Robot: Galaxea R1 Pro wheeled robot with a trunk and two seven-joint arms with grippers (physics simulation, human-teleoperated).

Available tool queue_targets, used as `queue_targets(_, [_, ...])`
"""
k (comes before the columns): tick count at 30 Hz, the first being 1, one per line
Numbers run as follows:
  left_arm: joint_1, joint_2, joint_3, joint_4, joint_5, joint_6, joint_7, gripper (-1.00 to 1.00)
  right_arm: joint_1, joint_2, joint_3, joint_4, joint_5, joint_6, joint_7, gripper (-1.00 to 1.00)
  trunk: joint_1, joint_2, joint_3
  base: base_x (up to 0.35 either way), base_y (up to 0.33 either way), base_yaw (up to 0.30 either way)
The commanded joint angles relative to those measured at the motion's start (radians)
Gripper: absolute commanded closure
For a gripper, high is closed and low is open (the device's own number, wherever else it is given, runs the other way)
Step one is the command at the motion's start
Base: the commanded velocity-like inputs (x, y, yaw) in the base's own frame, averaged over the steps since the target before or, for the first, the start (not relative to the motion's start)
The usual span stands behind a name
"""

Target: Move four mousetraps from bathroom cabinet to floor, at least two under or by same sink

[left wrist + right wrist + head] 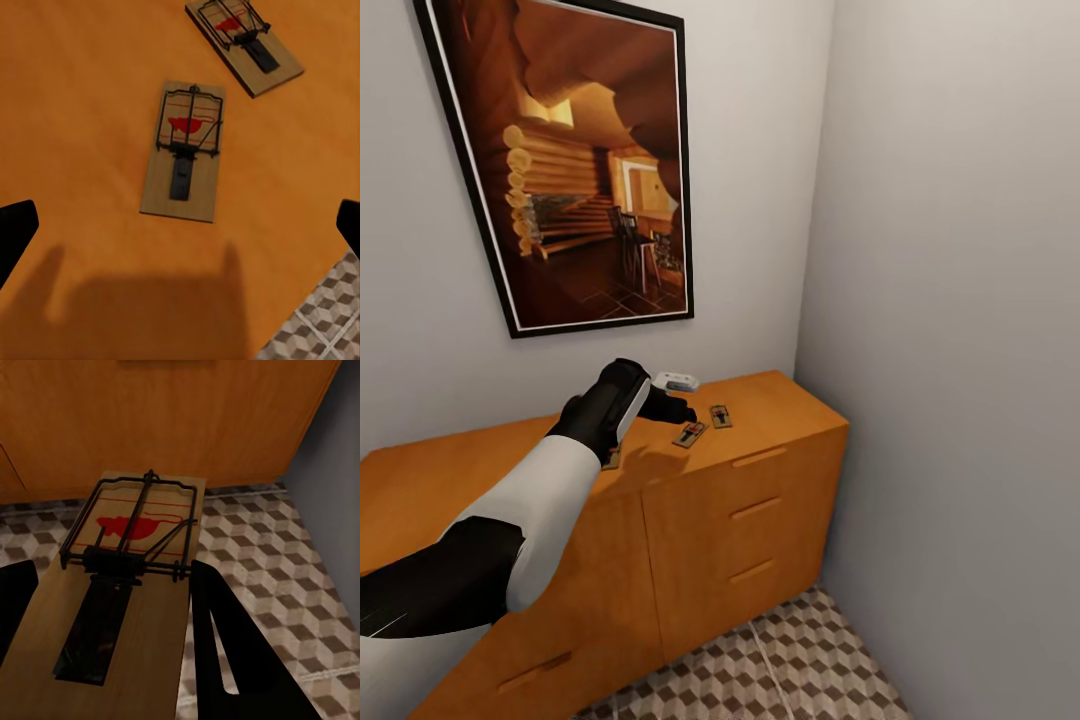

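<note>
Two mousetraps (690, 434) (720, 415) lie flat on top of the orange-brown cabinet (760, 500), near its right end. The edge of a third mousetrap (612, 458) peeks out under my left forearm. My left gripper (668, 406) hovers over the cabinet top, just left of the pair. In the left wrist view it stands open (182, 229), with the nearer mousetrap (184, 150) just beyond the fingertips and the other mousetrap (244, 41) farther off. My right gripper (111, 577) is shut on a mousetrap (120, 592), held above the cube-patterned floor (262, 547) before the cabinet front (150, 420).
A small white part of my left gripper shows against the wall over the cabinet top. A large framed picture (580, 170) hangs above. The grey side wall (960, 350) closes in at the right, leaving a narrow strip of tiled floor (780, 660).
</note>
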Motion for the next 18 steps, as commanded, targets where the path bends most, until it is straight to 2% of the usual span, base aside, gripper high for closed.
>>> queue_targets(1, [-0.001, 0.000, -0.001, 0.000, -0.008, 0.003, -0.007, -1.00, -0.001, 0.000, 0.004, 0.001, -0.002, -0.003, 0.001, 1.00, 0.000, -0.001, -0.003, 0.000, 0.000, 0.000])
queue_targets(18, [-0.001, 0.000, -0.001, 0.026, -0.008, -0.046, -0.007, -1.00, -0.001, 0.001, 0.004, 0.001, -0.002, -0.002, 0.002, 1.00, 0.000, -0.001, -0.029, 0.000, 0.000, 0.000])
